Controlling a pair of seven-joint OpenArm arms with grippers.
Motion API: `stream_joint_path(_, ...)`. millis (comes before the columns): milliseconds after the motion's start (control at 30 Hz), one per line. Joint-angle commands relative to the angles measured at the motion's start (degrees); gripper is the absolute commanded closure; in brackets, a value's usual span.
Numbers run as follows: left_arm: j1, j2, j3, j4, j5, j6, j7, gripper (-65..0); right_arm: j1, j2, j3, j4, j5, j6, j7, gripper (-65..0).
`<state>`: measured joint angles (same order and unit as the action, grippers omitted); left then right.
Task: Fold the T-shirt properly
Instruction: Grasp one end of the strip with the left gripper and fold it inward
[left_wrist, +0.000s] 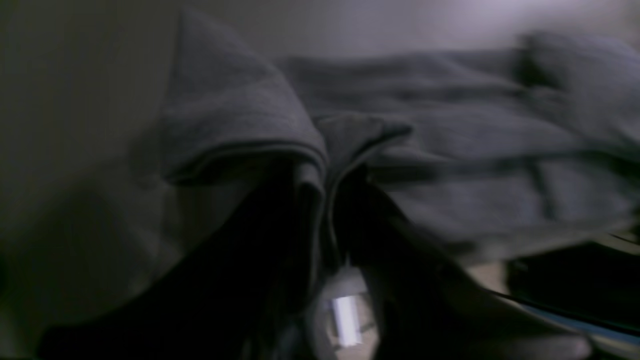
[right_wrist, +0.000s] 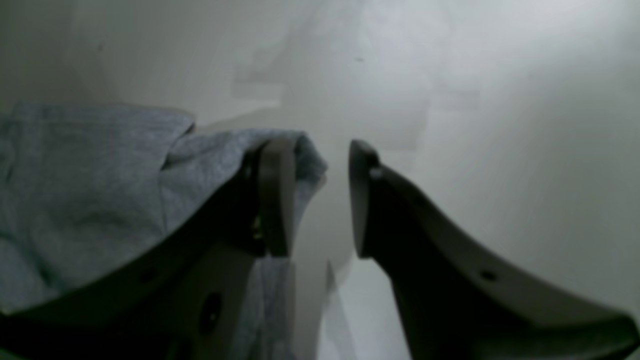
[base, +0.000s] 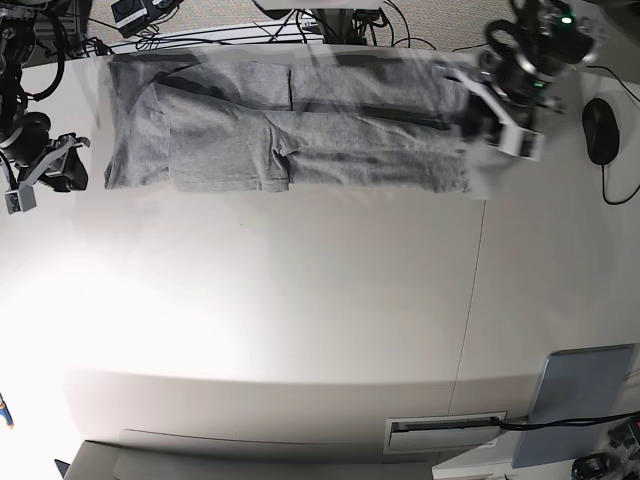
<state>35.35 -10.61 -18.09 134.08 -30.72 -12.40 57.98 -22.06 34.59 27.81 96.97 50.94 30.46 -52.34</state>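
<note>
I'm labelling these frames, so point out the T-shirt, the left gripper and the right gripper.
T-shirt (base: 240, 150): base view, on the flat grey body.
Left gripper (base: 478, 118): base view, blurred fingers at the shirt's edge.
Right gripper (right_wrist: 314, 197): right wrist view, gap between open fingers.

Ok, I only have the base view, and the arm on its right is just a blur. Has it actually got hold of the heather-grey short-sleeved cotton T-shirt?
Observer: It looks so. The left wrist view shows the left gripper shut on a bunched hem of the heather-grey cotton T-shirt.
Operator: And the other gripper?
Observer: Open. In the right wrist view the right gripper has an edge of the grey cloth and bare white table showing between its jaws.
Operator: Is it touching the cloth?
Observer: Grey fabric bunches around the tip of one of its fingers. I cannot confirm contact.
</note>
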Motion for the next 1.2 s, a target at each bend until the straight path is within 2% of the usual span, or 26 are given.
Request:
stream_joint_path(0, 0.0, 0.3, 2.7, 0.9, 0.0, -0.2, -2.4, 0.0, 0.3, 1.4, 0.7, 0.7, 0.9, 0.9, 1.1, -18.9)
stream_joint_path(33, -0.3, 0.7, 5.7, 0.9, 1.6, 0.4, -2.9, 0.0, 0.3, 1.4, 0.7, 0.7, 1.0, 0.9, 1.1, -18.9)
stream_joint_path(200, -4.5, 1.8, 19.6, 0.7, 12.2, 7.7, -4.0, 0.0, 0.3, 1.4, 0.7, 0.7, 1.1, 0.9, 0.8, -19.0)
stream_joint_path(367, -9.4, 3.3, 28.9, -6.9, 17.9, 10.1, -3.9, 0.0, 0.3, 1.4, 0.7, 0.7, 1.0, 0.9, 0.8, -19.0)
stream_joint_path(533, -13.3, 3.3, 32.5, -12.6, 19.6, 11.0, -3.5, 0.0, 0.3, 1.5, 0.7, 0.7, -0.4, 0.8, 1.0, -19.0)
stream_joint_path(600, -13.8, 3.3, 32.7, -13.4, 19.6, 10.9, -3.6, -1.5, 0.3, 1.4, 0.8, 0.7, -1.5, 0.8, 1.1, -19.0)
stream_joint_path(667, -13.8, 3.3, 32.7, -13.4, 19.6, 10.8, -4.3, -16.4, 0.3, 1.4, 0.7, 0.7, -1.5, 0.8, 1.1, -19.0)
stream_joint_path(733, -13.8, 3.3, 32.7, -13.4, 19.2, 8.3, -5.6, -30.6, 0.3, 1.4, 0.7, 0.7, -1.5, 0.8, 1.2, -19.0)
stream_joint_path(767, -13.9, 3.3, 32.7, -13.4, 18.1, 6.3, -6.4, -34.3, 0.3, 1.4, 0.7, 0.7, -1.5, 0.8, 1.2, -19.0)
stream_joint_path(867, -14.4, 3.3, 32.7, -13.3, 13.8, -0.5, -9.2, -35.0, 0.3, 1.4, 0.7, 0.7, -1.5, 0.8, 1.3, -19.0)
stream_joint_path(900, -14.6, 3.3, 32.7, -13.2, 13.5, -1.4, -9.4, -35.0, 0.3, 1.4, 0.7, 0.7, -1.5, 0.8, 1.3, -19.0)
stream_joint_path(1000, -15.0, 3.2, 32.4, -12.5, 15.7, -0.8, -8.3, -35.0, 0.3, 1.4, 0.7, 0.7, -2.1, 0.8, 1.3, -19.0)
stream_joint_path(1133, -15.1, 2.8, 30.4, -11.2, 21.5, 3.7, -7.3, -35.0, 0.3, 1.4, 0.7, 0.7, -3.0, 0.8, 1.3, -19.0)
stream_joint_path(1167, -15.0, 2.8, 29.6, -11.2, 22.2, 3.9, -7.1, -34.9, 0.3, 1.4, 0.7, 0.7, -3.0, 0.8, 1.3, -19.0)
